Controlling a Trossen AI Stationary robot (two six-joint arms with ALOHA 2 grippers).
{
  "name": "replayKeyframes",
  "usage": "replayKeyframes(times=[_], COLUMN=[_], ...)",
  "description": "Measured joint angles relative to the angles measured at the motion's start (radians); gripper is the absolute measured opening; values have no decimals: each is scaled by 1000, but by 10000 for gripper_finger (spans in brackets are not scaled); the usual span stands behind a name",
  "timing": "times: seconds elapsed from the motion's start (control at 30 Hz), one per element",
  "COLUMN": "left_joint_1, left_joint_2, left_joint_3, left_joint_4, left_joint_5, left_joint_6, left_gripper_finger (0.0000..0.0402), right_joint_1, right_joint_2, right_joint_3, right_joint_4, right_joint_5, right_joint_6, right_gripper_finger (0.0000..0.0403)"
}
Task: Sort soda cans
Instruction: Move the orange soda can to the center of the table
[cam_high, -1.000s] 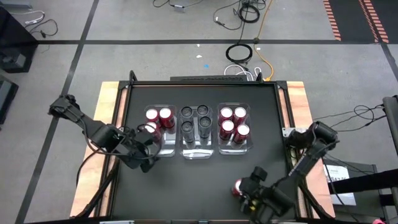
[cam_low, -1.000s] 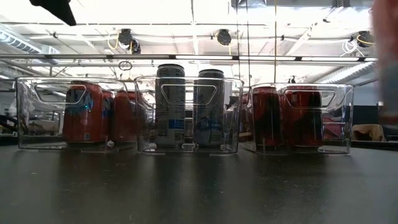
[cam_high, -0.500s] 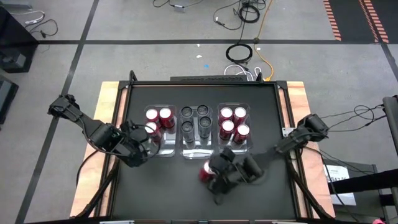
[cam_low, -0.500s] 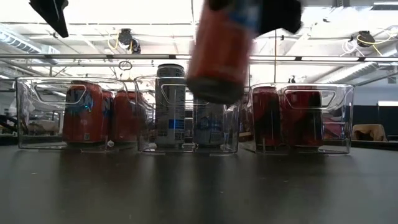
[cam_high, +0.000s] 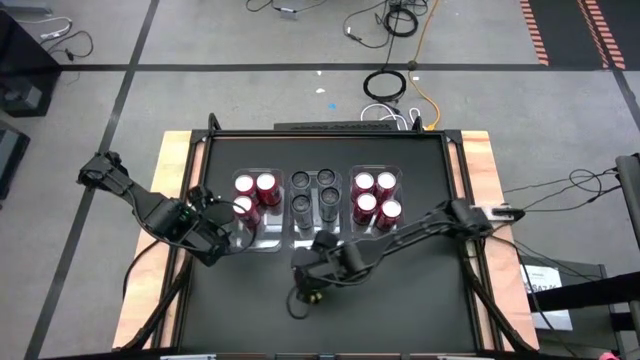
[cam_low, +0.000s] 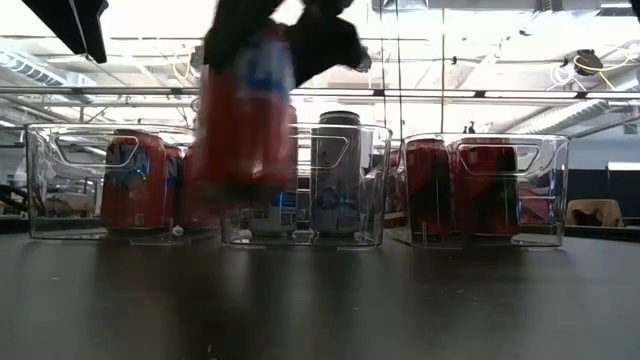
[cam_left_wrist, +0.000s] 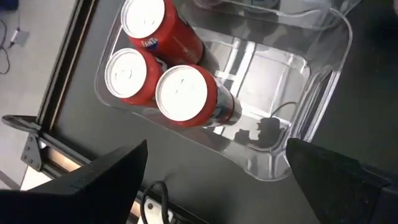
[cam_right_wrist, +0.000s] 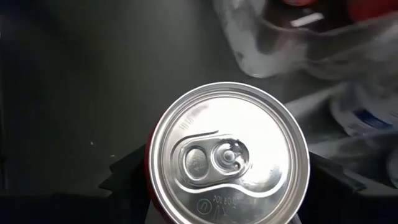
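Note:
My right gripper (cam_high: 312, 270) is over the table's near middle, in front of the middle bin, shut on a red soda can (cam_low: 245, 115) with a silvery top (cam_right_wrist: 227, 155). My left gripper (cam_left_wrist: 221, 180) hangs open above the near end of the left clear bin (cam_high: 250, 212), touching nothing. In that bin stand three red cans (cam_left_wrist: 168, 68). The middle bin (cam_high: 315, 212) holds several dark cans on their bases. The right bin (cam_high: 375, 208) holds several red cans. My right gripper pinches the red can between its two fingers (cam_right_wrist: 127, 177), one on each opposite side of the wall (cam_right_wrist: 152, 186) just below the top rim. The fingers slant down from above. The can hangs nearly upright, top up, lifted clear of the table.
The three clear bins stand side by side across the middle of the black tabletop (cam_high: 400, 290). Open black surface lies between them and the near edge. Wooden strips (cam_high: 180, 170) border the table's left and right sides. Cables lie on the floor beyond the far edge.
My right gripper has carried the red can from the table's near right corner toward the left, to in front of the middle bin, and the can has stayed lifted clear. My left gripper has turned a little at the left bin's near end and has stayed open.

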Motion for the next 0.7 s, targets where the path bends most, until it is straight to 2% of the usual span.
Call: replayKeyframes(times=[0.1, 0.27, 0.7], left_joint_1=[0, 0, 0], left_joint_2=[0, -1, -1], left_joint_3=[0, 0, 0], left_joint_4=[1, -6, -7], left_joint_5=[-25, -27, -28], left_joint_6=[1, 2, 24], left_gripper_finger=[393, 393, 393], right_joint_1=[-10, -16, -17], right_joint_2=[79, 170, 194], right_joint_3=[94, 201, 220], right_joint_4=[7, 6, -8], right_joint_5=[-45, -55, -68], right_joint_6=[-41, -48, -80], right_gripper_finger=[293, 294, 307])
